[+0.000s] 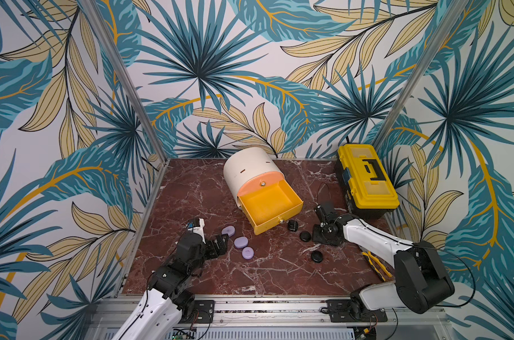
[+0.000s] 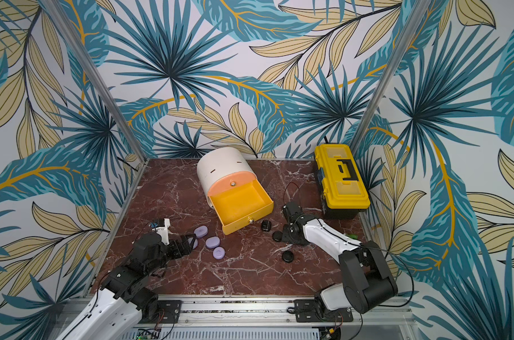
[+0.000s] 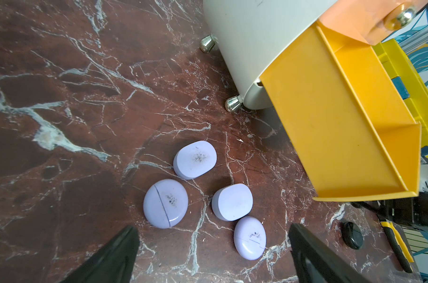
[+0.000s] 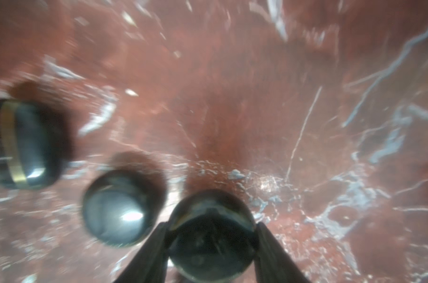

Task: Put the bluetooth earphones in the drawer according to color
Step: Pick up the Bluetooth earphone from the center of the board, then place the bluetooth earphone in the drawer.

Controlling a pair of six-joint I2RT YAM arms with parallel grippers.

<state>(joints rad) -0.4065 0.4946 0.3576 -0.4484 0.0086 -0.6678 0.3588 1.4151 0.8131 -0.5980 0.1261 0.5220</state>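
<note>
Four lilac rounded plastic earphone cases (image 3: pixel 165 203) lie in a loose cluster just ahead of the left gripper (image 3: pixel 213 229). Its black fingers stand wide apart with nothing between them. One glossy black rounded earphone case (image 4: pixel 211 235) sits between the fingers of the right gripper (image 4: pixel 212 224), which lie against both its sides in the blurred wrist view. Two more black cases (image 4: pixel 119 208) rest just beside that gripper, and a fourth black case (image 1: pixel 316 256) lies near it, toward the front rail (image 1: pixel 264 306).

Beyond both grippers stands the cream round-topped cabinet (image 1: pixel 249 164). Its yellow plastic drawer (image 1: pixel 269 225) is pulled out under the closed peach drawer (image 1: pixel 258 184). Everything rests on a red-brown marble-patterned tabletop (image 1: pixel 249 273), walled by teal-and-tan leaf wallpaper (image 1: pixel 202 73). A yellow-and-black toolbox (image 1: pixel 367 182) stands behind the right gripper.

The left arm (image 1: pixel 161 306) reaches low from the rail with its wrist nearly level. The right arm (image 1: pixel 373 235) bends at a raised elbow; its white forearm slopes down and the gripper points at the table.
</note>
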